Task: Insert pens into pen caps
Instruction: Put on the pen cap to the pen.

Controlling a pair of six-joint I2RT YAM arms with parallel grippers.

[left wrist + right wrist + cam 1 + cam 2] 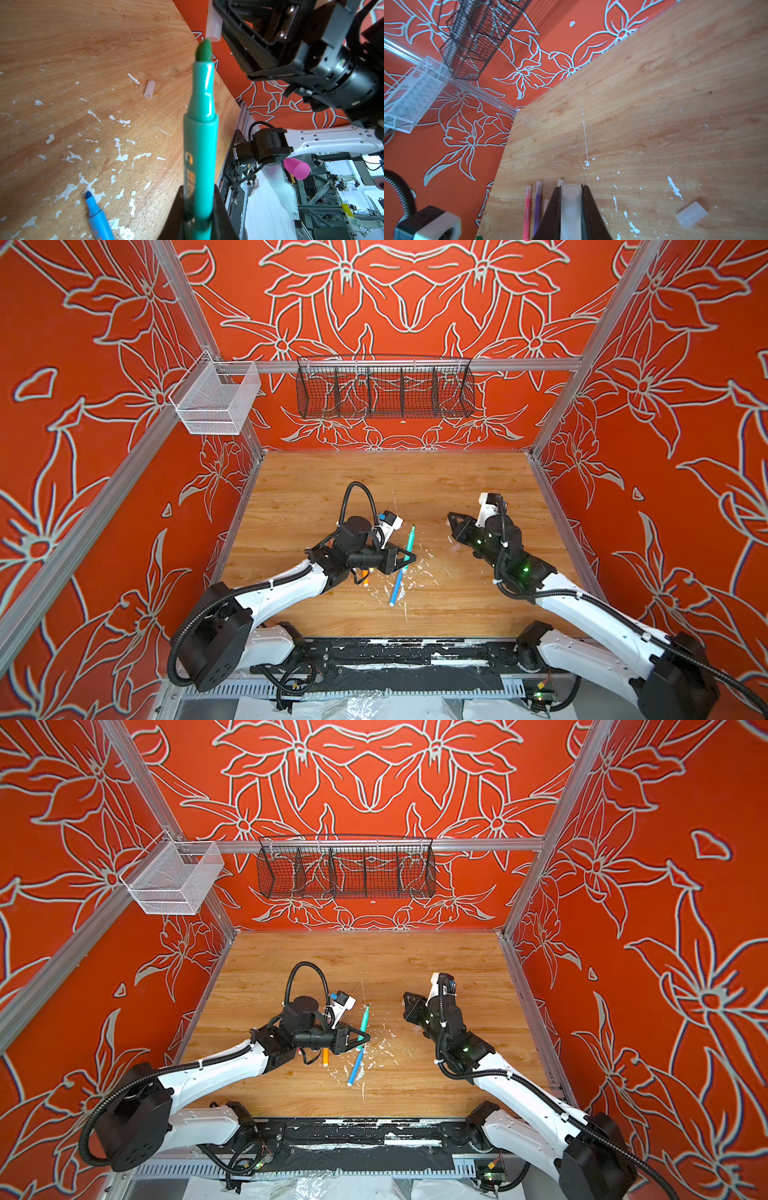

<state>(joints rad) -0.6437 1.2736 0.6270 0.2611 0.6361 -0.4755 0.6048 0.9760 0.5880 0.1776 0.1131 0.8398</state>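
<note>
My left gripper (198,187) is shut on the barrel of a green pen (202,128), whose bare felt tip points towards the right arm. My right gripper (571,188) is shut on a translucent pen cap (571,205). In the left wrist view that pen cap (213,27) sits just beyond the pen's tip. Both top views show a gap between the green pen (410,539) and the right gripper (451,520). A blue pen (397,587) and an orange pen (365,576) lie by the left gripper (411,558). A loose cap (149,89) lies on the table.
Pink (527,209) and purple (537,203) pens lie side by side on the wooden table (457,605), which is flecked with white paint. A black wire basket (384,389) hangs on the back rail and a white mesh basket (216,398) on the left side rail.
</note>
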